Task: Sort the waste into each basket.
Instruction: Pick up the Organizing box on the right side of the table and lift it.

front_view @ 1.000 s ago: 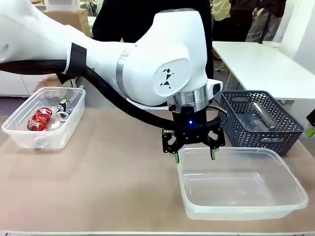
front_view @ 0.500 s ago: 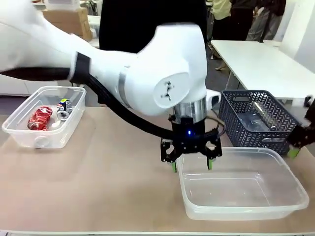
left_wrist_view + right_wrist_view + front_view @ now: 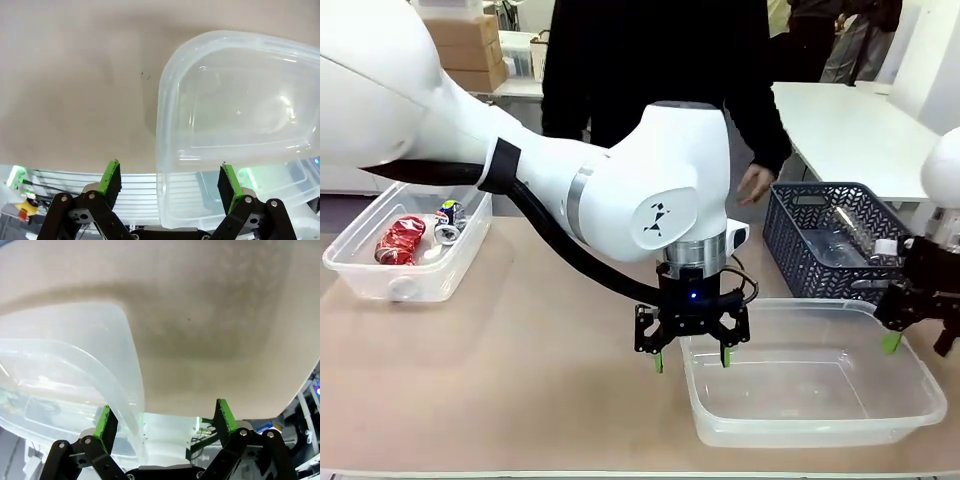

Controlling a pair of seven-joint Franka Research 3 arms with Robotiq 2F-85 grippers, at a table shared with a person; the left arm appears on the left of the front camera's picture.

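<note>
Your left gripper (image 3: pixel 691 361) hangs with its jaws spread wide and nothing between the pads. It sits over the left end of the near clear tub (image 3: pixel 720 428), one green finger outside the wall and one inside. In the left wrist view the gripper (image 3: pixel 169 175) has the tub's rolled rim (image 3: pixel 161 115) running up between its fingers; whether a pad touches the plastic, you cannot tell.

Your right gripper (image 3: pixel 918 342) is also wide and holding nothing, at the same tub's far right corner. In its wrist view the gripper (image 3: pixel 162 417) straddles the curved tub wall (image 3: pixel 131 355).

Outward from there: the near tub sits at the table's front edge, with bare tabletop (image 3: pixel 540 350) to its left. The dark lattice basket (image 3: pixel 790 245) stands just behind the tub with a see-through bottle (image 3: pixel 855 232) inside, and a person's hand (image 3: pixel 755 183) hovers by its left rim. The second clear tub (image 3: pixel 405 288) is well apart at far left – a red can (image 3: pixel 400 240) and a blue-and-white can (image 3: pixel 448 220) lie in it.
</note>
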